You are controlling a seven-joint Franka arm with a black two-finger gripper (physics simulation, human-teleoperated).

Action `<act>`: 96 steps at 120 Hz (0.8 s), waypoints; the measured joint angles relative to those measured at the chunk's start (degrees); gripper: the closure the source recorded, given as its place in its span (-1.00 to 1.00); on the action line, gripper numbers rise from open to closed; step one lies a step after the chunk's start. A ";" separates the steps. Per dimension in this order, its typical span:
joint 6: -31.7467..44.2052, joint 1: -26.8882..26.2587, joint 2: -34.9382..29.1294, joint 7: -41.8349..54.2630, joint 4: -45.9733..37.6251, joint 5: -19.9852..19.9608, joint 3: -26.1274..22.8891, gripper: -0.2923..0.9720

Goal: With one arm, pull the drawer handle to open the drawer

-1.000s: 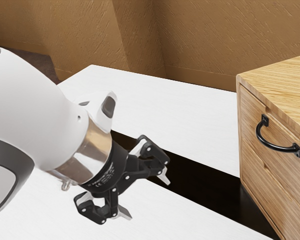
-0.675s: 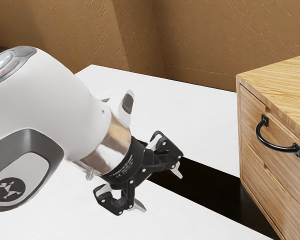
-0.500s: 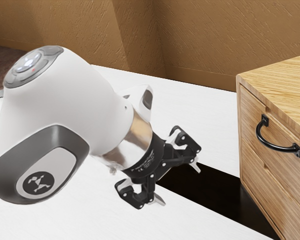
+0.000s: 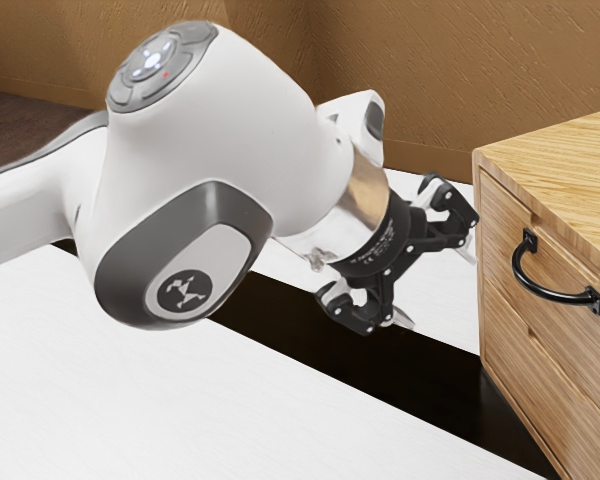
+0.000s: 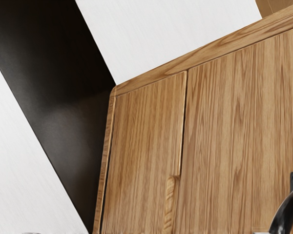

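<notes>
Pincer [image 4: 437,286]: one unit, black, two fingers [image 4: 448,212], spread wide, nothing between them. Hangs just short of the cabinet [image 4: 550,160] front, level with its upper part, touching nothing, tips aimed at that front. Mounted on one white arm [image 4: 230,150], extending from the exterior view's left, on the side away from the cabinet.

Cabinet: one, light wood, at the exterior view's right. Seen close in the wrist view, with the cabinet front [image 5: 224,122] split by thin seams into separate panels.

Drawer [image 4: 570,262]: one identifiable with certainty, in the upper part of the cabinet front. Sits flush with the cabinet face, shut. Contents hidden behind the front panel. One further seam lower on the cabinet front; cannot tell whether a second drawer.

Drawer handle [image 4: 552,275]: one, black, bow-shaped, fixed at both ends to the drawer front, on the cabinet face towards the pincer. Near the fingers but apart from them, untouched. In the wrist view, part of the drawer handle [image 5: 288,214] curving against the cabinet wood.

White tabletop [image 4: 130,400]: two pale panels beside the cabinet, parted by one dark band [image 4: 430,370] running up to the cabinet base. Nothing resting on either panel.
</notes>
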 joint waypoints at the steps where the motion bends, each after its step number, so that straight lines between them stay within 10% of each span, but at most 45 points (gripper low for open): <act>1: 0.14 0.00 0.03 -0.02 -0.01 0.06 -0.08 -0.31; 96: 5.50 1.87 9.65 -1.04 6.53 4.72 -3.53 -0.21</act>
